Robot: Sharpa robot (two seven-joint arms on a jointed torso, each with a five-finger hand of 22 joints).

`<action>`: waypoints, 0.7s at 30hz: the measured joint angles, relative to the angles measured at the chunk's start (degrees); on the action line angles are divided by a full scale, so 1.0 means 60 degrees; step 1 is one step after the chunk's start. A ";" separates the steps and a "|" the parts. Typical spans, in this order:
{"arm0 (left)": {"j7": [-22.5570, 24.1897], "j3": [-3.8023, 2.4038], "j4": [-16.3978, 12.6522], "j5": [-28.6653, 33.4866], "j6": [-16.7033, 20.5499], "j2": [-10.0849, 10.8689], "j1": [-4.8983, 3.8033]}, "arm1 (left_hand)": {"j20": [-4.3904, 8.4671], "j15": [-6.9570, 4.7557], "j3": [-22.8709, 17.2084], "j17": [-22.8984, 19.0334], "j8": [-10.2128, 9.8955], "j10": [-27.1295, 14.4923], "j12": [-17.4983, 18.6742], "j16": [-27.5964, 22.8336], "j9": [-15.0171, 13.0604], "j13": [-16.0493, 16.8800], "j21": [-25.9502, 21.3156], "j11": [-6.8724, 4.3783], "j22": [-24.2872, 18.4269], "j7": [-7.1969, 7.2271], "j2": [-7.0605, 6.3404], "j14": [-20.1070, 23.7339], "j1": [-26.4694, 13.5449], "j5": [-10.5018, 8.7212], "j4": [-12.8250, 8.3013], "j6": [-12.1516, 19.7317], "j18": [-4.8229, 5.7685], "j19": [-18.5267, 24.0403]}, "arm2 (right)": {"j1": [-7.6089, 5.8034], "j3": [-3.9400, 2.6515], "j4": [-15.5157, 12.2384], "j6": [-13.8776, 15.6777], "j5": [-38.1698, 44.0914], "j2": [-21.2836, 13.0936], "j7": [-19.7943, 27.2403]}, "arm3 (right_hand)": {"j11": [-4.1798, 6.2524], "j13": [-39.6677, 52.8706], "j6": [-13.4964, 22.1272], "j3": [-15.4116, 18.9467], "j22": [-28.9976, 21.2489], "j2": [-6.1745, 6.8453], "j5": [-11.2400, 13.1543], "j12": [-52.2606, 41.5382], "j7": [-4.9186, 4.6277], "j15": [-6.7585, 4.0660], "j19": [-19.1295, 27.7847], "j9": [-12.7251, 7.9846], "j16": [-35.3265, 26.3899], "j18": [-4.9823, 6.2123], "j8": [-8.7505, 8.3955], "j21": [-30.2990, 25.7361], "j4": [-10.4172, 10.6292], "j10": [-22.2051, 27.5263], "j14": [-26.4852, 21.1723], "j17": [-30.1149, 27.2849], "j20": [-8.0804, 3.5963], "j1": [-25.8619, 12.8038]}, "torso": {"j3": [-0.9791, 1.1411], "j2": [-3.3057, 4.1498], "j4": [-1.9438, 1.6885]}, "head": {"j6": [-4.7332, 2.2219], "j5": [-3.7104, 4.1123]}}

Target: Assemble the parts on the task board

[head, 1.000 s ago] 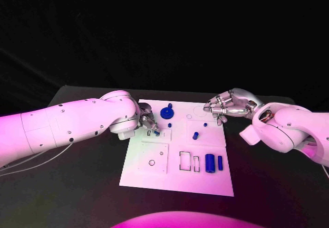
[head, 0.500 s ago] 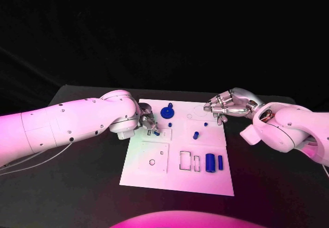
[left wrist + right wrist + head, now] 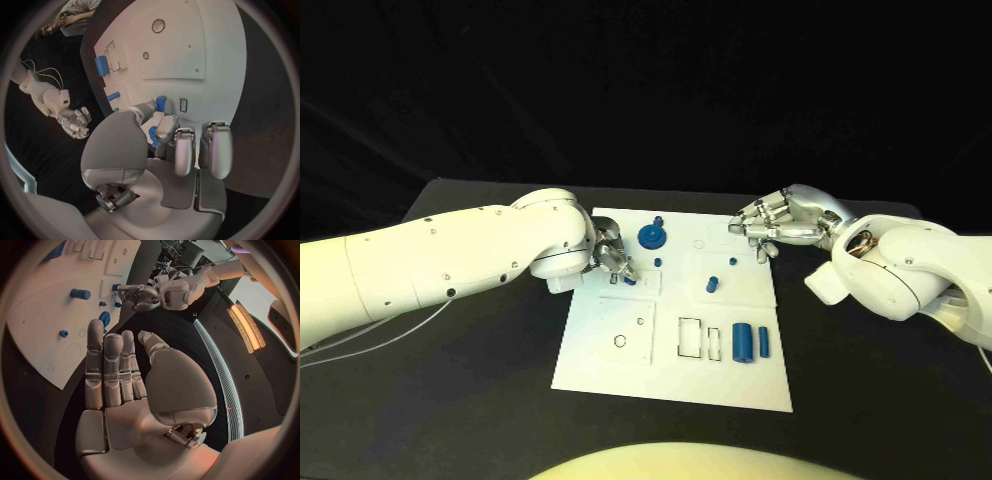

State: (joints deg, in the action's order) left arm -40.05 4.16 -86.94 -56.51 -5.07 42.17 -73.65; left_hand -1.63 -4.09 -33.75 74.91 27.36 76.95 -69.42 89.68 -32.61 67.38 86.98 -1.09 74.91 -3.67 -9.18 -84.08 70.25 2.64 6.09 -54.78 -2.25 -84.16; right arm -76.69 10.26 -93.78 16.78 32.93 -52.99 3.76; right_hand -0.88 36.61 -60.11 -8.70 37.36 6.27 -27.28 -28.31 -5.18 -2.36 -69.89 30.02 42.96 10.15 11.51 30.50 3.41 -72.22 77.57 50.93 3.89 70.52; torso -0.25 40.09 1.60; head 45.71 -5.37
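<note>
The left hand (image 3: 612, 262) rests low over the far-left part of the white task board (image 3: 632, 370) on the black worktop (image 3: 473, 400). In the left wrist view its thumb and a fingertip (image 3: 161, 105) pinch a small blue part (image 3: 160, 103) right against the board, just beside a small rectangular slot (image 3: 183, 104); the other fingers lie extended over the board's edge. Beyond that hand, toward the board's far edge, stands a round blue gear-like part (image 3: 651, 237). The right hand (image 3: 776, 226) hovers above the board's far right corner, holding nothing, fingers straight and close together. Between the two hands lies a short blue peg (image 3: 711, 284). Nearer the robot than both hands, two blue blocks (image 3: 750, 342) lie beside empty rectangular recesses (image 3: 697, 338).
</note>
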 measured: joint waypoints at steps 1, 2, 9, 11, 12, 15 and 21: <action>0.0000 0.0000 0.0003 0.0001 -0.0002 -0.0002 0.0000 | 0.0000 0.0000 -0.0003 0.0000 -0.0001 0.0000 0.0000 0.0000 0.0000 0.0000 0.0000 0.0000 0.0000 0.0000 0.0000 0.0000 0.0000 0.0000 -0.0003 0.0000 0.0000 0.0000 | 0.0000 0.0000 -0.0001 0.0000 0.0000 -0.0001 0.0000 | 0.0000 0.0000 0.0000 0.0000 0.0000 0.0000 0.0000 0.0000 0.0000 0.0000 0.0000 0.0000 0.0000 0.0000 0.0000 0.0000 0.0000 0.0000 0.0000 0.0000 0.0000 0.0000 | 0.0000 0.0000 0.0000 | 0.0001 0.0003; -0.0001 0.0000 0.0007 0.0001 -0.0006 -0.0004 0.0000 | 0.0000 0.0000 -0.0005 0.0000 -0.0004 0.0000 0.0000 0.0000 0.0000 0.0000 0.0000 0.0000 0.0000 0.0000 0.0001 0.0000 0.0001 0.0000 -0.0005 0.0000 0.0000 0.0000 | 0.0000 0.0000 -0.0003 -0.0001 0.0000 -0.0003 0.0000 | 0.0000 0.0000 0.0000 0.0000 0.0000 0.0000 0.0000 0.0000 0.0000 0.0000 0.0000 0.0000 0.0000 0.0000 0.0000 0.0000 0.0000 0.0000 0.0000 0.0000 0.0000 0.0000 | 0.0000 0.0000 0.0000 | 0.0005 0.0005; -0.0006 0.0000 0.0068 0.0004 -0.0023 -0.0052 0.0000 | 0.0000 0.0000 -0.0020 0.0000 -0.0023 -0.0001 0.0000 0.0000 0.0000 -0.0001 0.0000 0.0001 0.0000 0.0000 0.0001 0.0000 0.0001 -0.0011 -0.0020 0.0000 0.0000 0.0000 | 0.0000 0.0000 -0.0028 -0.0003 0.0000 -0.0017 -0.0001 | 0.0034 0.0025 0.0000 0.0000 0.0020 0.0000 0.0000 0.0000 0.0000 0.0000 0.0000 0.0027 0.0000 0.0000 0.0036 0.0000 0.0000 0.0034 0.0000 0.0000 0.0000 0.0000 | 0.0003 0.0000 0.0003 | 0.0022 0.0004; -0.0010 0.0000 0.0103 0.0006 -0.0031 -0.0076 0.0000 | -0.0001 0.0000 -0.0023 -0.0001 0.0010 -0.0001 0.0000 0.0000 0.0000 -0.0001 0.0000 0.0001 0.0000 0.0000 0.0000 0.0000 0.0000 -0.0018 -0.0023 0.0000 0.0000 0.0000 | 0.0000 0.0000 -0.0041 -0.0004 0.0000 -0.0020 -0.0001 | 0.0034 0.0025 0.0000 0.0000 0.0020 0.0000 0.0000 0.0000 0.0000 0.0000 0.0000 0.0027 0.0000 0.0000 0.0036 0.0000 0.0000 0.0034 0.0000 0.0000 0.0000 0.0000 | 0.0003 0.0000 0.0005 | 0.0024 0.0001; -0.0012 0.0000 0.0125 0.0008 -0.0038 -0.0092 -0.0001 | 0.0000 0.0000 -0.0033 0.0000 0.0019 -0.0001 0.0000 0.0000 -0.0002 -0.0001 0.0000 0.0002 0.0000 0.0000 0.0000 0.0000 0.0000 -0.0018 -0.0032 -0.0001 0.0000 0.0000 | 0.0000 0.0000 -0.0049 -0.0004 0.0000 -0.0022 -0.0001 | 0.0034 0.0025 0.0000 0.0000 0.0019 0.0000 0.0000 0.0000 0.0000 0.0000 0.0000 0.0027 0.0000 0.0000 0.0036 0.0000 0.0000 0.0034 0.0000 0.0000 0.0000 0.0000 | 0.0003 0.0000 0.0005 | 0.0025 0.0001; -0.0020 -0.0005 0.0177 0.0015 -0.0067 -0.0129 -0.0005 | 0.0000 0.0000 -0.0034 -0.0001 0.0020 -0.0002 0.0000 0.0000 -0.0185 -0.0002 0.0000 0.0002 0.0000 -0.0001 0.0050 0.0000 -0.0052 -0.0022 -0.0033 -0.0001 0.0001 0.0000 | 0.0000 0.0000 -0.0068 -0.0006 0.0000 -0.0029 -0.0001 | 0.0034 0.0024 0.0000 0.0000 0.0019 0.0000 0.0000 0.0000 0.0000 0.0000 0.0000 0.0027 0.0000 0.0000 0.0036 0.0000 0.0000 0.0034 0.0000 0.0000 0.0000 0.0000 | 0.0003 0.0001 0.0005 | 0.0034 0.0002; -0.0040 0.0005 0.0250 0.0036 -0.0162 -0.0198 0.0006 | 0.0033 0.0001 -0.0035 -0.0001 0.0020 -0.0002 0.0000 0.0000 -0.0670 -0.0002 0.0000 0.0003 0.0000 -0.0014 0.0097 0.0000 -0.0108 -0.0032 -0.0034 -0.0016 -0.0001 0.0034 | 0.0000 0.0000 -0.0091 -0.0010 0.0000 -0.0035 -0.0002 | 0.0034 0.0024 0.0000 0.0000 0.0019 0.0000 0.0000 0.0000 0.0000 0.0000 0.0000 0.0026 0.0000 0.0000 0.0036 0.0000 0.0000 0.0034 0.0000 -0.0001 0.0000 0.0000 | 0.0003 0.0003 0.0006 | 0.0064 0.0016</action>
State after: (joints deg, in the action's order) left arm -40.29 4.19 -85.44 -56.30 -6.04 40.99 -73.61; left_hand -1.43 -4.09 -33.95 74.91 27.48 76.94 -69.42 89.68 -36.62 67.36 86.98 -1.07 74.91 -3.76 -8.60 -84.08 69.60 2.46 5.88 -54.87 -2.25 -83.95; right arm -76.68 10.25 -94.33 16.72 32.93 -53.21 3.75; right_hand -0.68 36.75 -60.11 -8.70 37.47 6.27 -27.28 -28.31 -5.18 -2.36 -69.88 30.18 42.96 10.16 11.73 30.50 3.41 -72.01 77.58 50.93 3.89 70.52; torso -0.23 40.11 1.64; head 46.09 -5.27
